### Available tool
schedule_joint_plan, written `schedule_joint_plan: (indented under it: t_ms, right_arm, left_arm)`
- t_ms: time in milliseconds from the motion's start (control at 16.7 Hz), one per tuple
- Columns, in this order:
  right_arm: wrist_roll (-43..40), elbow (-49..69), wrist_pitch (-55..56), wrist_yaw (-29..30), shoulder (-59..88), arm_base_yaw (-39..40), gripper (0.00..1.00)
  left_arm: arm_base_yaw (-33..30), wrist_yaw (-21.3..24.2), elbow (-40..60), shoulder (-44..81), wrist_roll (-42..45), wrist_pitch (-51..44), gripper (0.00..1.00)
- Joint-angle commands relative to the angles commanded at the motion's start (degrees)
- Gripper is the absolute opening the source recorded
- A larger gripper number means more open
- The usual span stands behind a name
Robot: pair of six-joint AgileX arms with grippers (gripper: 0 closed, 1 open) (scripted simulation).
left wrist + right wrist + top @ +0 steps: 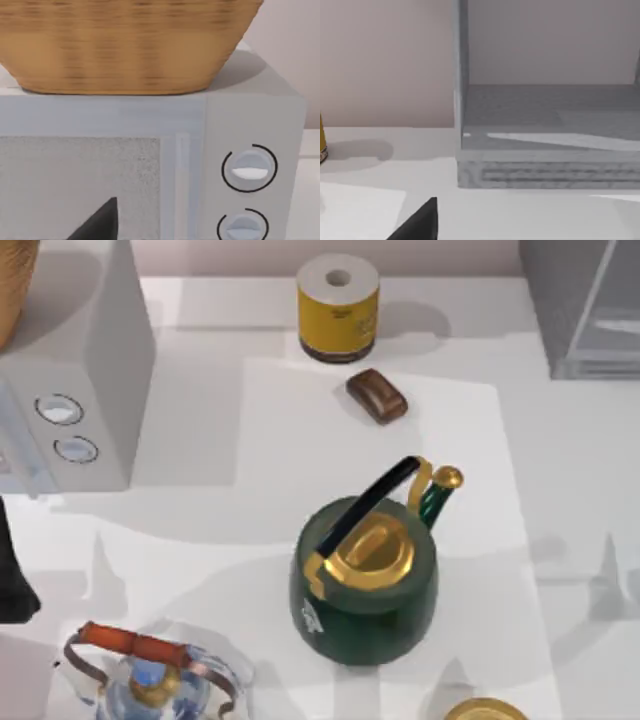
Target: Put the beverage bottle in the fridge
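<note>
1. Reaching for the beverage bottle [338, 308], the yellow cylinder at the surface's back middle, likely calls for a level side grip, clear of the brown block [377, 395].
2. It stands upright, long axis vertical, with the fridge [585, 310] well to its right.
3. The left hand [100, 225] faces the microwave [150, 150] and the right hand [420, 225] faces the fridge; spread or pressed together, I cannot tell.
</note>
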Motion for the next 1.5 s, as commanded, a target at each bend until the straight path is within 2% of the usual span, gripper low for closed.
schedule_joint_plan:
  t_ms: [240,480,660,1200,1320,1500]
  right_arm:
    - [-1.82,1.29,-1.15,-1.11,1.84,-1.78,1.0]
    - [-12.58,7.91,-7.02,-7.7,12.64,-11.08,1.0]
    - [-26.83,14.7,-13.07,-16.01,26.41,-20.27,1.0]
    - [-81.46,32.21,-31.22,-48.77,75.68,-42.84,1.0]
    - [-89.85,34.31,-34.2,-55.15,84.59,-45.63,1.0]
    - [-97.94,36.24,-37.59,-62.62,93.7,-48.38,1.0]
  left_arm:
    - [0.0,0.0,0.0,0.0,0.0,0.0,1.0]
    - [0.0,0.0,0.0,0.0,0.0,0.0,1.0]
    - [0.0,0.0,0.0,0.0,0.0,0.0,1.0]
    - [0.0,0.0,0.0,0.0,0.0,0.0,1.0]
    - [0.0,0.0,0.0,0.0,0.0,0.0,1.0]
    - [0.0,0.0,0.0,0.0,0.0,0.0,1.0]
